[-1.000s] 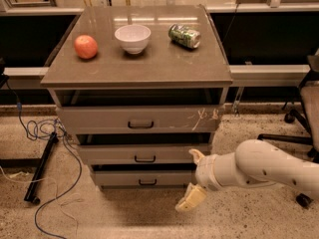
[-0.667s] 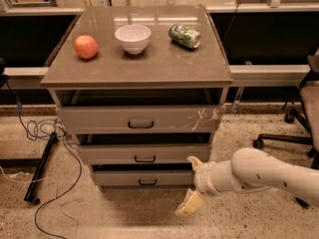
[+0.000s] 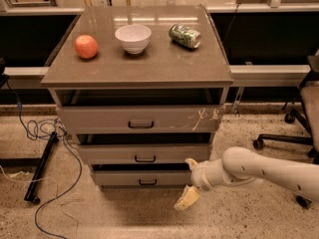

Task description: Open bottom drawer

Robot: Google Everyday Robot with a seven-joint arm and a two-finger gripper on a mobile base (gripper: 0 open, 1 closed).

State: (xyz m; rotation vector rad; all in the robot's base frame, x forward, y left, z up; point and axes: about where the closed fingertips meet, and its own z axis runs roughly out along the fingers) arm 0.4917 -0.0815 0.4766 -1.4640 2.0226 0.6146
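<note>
Camera view. On the tabletop [image 3: 149, 69], in the upper half of the frame, an apple [image 3: 86, 46], a white bowl [image 3: 133, 38] and a green can [image 3: 185, 36] lying on its side are set in a row. The bottom drawer [image 3: 124, 178] is seen at lower centre, beneath the middle drawer [image 3: 114, 153]. The gripper [image 3: 183, 183] is held just beside its right end, fingers spread apart, nothing grasped.
</note>
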